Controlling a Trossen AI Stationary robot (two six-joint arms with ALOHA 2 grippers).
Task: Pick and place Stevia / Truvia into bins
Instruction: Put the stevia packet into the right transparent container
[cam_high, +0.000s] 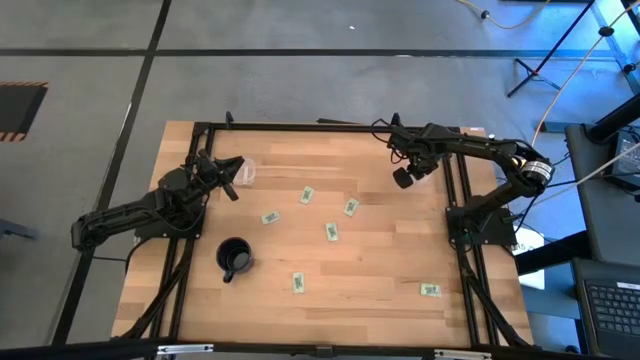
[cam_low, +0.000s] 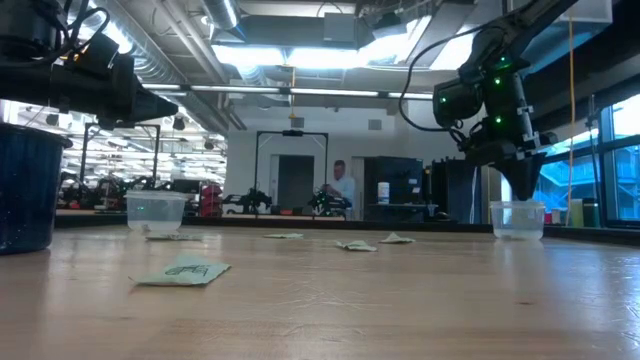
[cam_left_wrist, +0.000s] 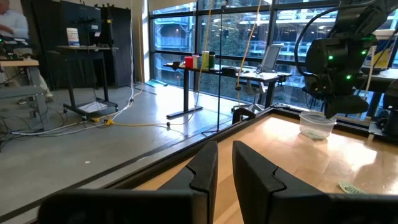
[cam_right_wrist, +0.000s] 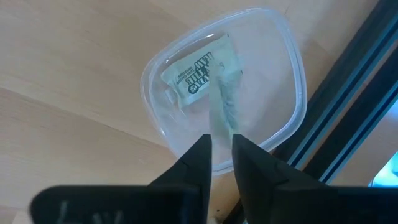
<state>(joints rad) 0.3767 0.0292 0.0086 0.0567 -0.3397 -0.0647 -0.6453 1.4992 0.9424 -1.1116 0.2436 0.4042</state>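
While the right tool (cam_right_wrist: 221, 152) hung directly above a clear bin (cam_right_wrist: 283, 74) at the worktop's (cam_high: 380, 270) far right edge, its two fingers stood close together with only a narrow gap and nothing clamped between them. One printed sachet (cam_right_wrist: 199, 73) lay flat inside that bin, with a second one standing on edge beside it. A black frame rail (cam_right_wrist: 348, 112) ran just beside the bin.

The left tool (cam_high: 232, 178) waited raised over the far left part of the worktop, its fingers likewise nearly together and empty, next to the second clear bin (cam_high: 245, 172).

Six more sachets lay loose on the wood: four spread near the middle (cam_high: 306, 195) (cam_high: 351, 207) (cam_high: 270, 216) (cam_high: 331, 232), one towards the near edge (cam_high: 298, 283), and one near the right side (cam_high: 430, 290). A black mug (cam_high: 235, 256) stood on the left half, well apart from both bins. Nothing lay between either tool and its bin. In the room beyond the worktop, a person (cam_low: 342, 186) stood far off.
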